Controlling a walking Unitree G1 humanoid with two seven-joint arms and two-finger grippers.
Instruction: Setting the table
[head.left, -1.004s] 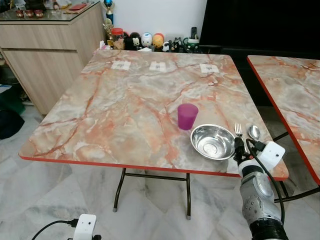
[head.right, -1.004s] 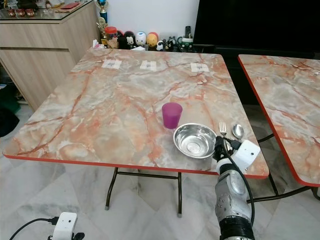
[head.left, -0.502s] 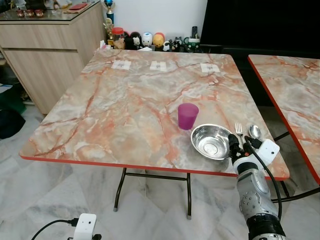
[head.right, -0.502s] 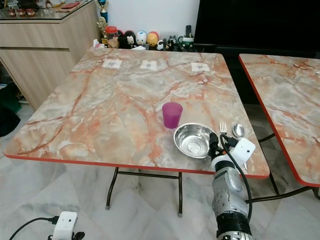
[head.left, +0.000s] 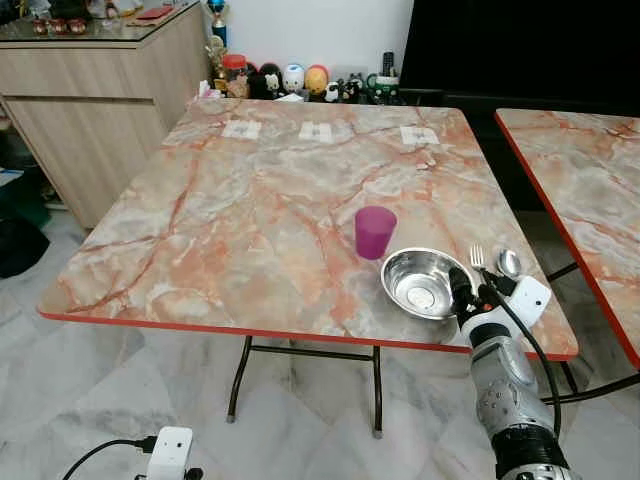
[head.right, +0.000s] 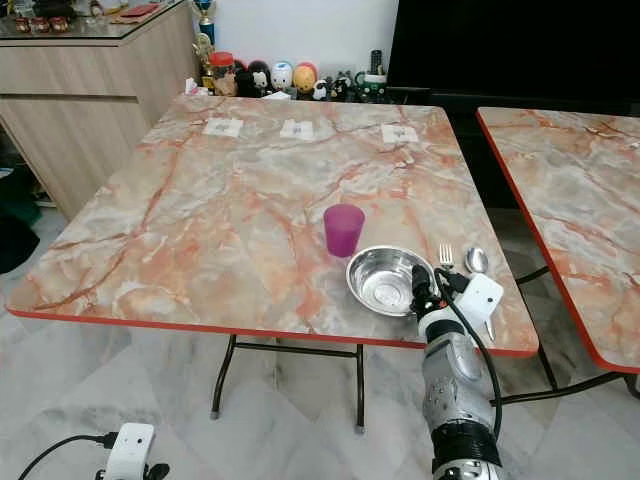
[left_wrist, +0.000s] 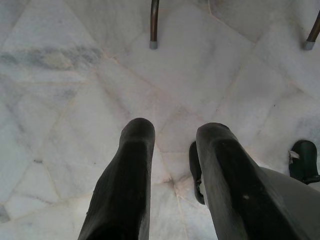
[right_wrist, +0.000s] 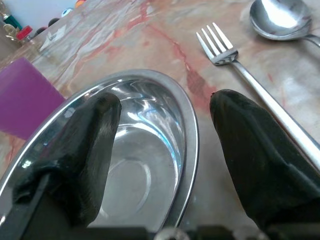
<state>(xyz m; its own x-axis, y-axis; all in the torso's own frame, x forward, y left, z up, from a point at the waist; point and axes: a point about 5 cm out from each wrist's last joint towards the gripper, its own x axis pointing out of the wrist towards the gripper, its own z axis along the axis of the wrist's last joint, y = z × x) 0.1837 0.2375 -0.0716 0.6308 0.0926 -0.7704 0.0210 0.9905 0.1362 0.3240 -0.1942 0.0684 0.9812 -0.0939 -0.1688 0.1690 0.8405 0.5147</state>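
Your right gripper (right_wrist: 160, 135) sits jaws apart astride the shiny round steel bowl's (head.left: 424, 283) rim, near the marble table's (head.left: 250, 210) front-right corner. Thin, stiff, slick, prob light: pinch the rim wall squarely.

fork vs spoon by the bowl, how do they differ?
The fork ends in four flat tines; the spoon ends in a rounded, glossy bowl. The fork lies next to the steel bowl; the spoon lies beyond it, farther from that bowl. The fork's handle runs behind a fingertip of the right gripper; the spoon lies apart from the gripper. Both are silver metal, flat on the marble table.
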